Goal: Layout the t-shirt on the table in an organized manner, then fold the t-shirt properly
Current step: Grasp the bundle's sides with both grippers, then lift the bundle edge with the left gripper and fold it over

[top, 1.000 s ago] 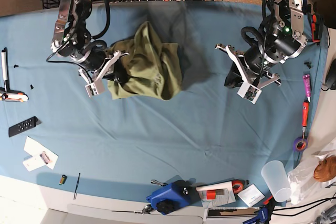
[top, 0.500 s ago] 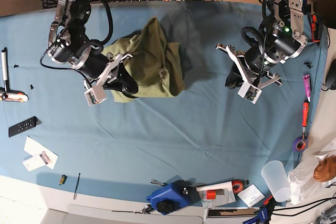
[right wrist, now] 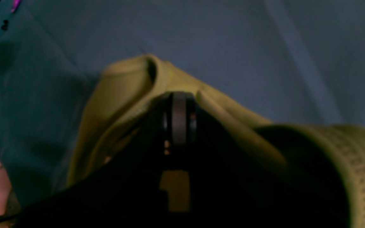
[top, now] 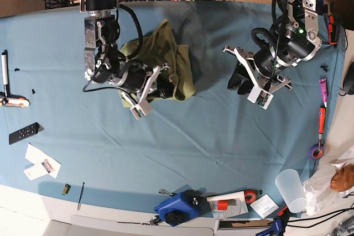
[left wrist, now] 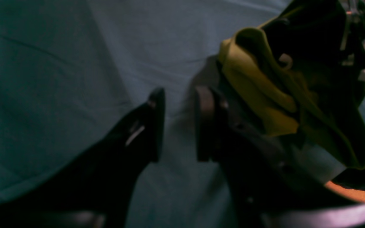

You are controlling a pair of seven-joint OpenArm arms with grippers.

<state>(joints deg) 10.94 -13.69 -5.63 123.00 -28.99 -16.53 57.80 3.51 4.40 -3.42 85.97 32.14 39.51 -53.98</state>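
Base view, from its left edge: you see the right gripper (top: 148, 88) buried in the t-shirt (top: 166, 53), which sits bunched in a heap at the upper middle of the table (top: 182, 147), well short of being laid out. Right wrist view shows those jaws pressed together with olive cloth (right wrist: 233, 117) folded around the tips, so you have a pinch on a fold of the shirt.

Moving right, bare blue cloth separates the heap from the left gripper (top: 250, 84), which hangs at the upper right of the frame, apart from the garment. Left wrist view shows its fingers (left wrist: 155, 126) parted with only tablecloth between them, holding nothing; the shirt (left wrist: 265, 101) lies off to that frame's upper right, beyond the right-hand finger.

Your right arm is the nearer one and already has hold. For the spread, I judge the free left arm must cross toward the heap's near edge and take a second corner; the heap's long axis runs roughly top to bottom in the base view.
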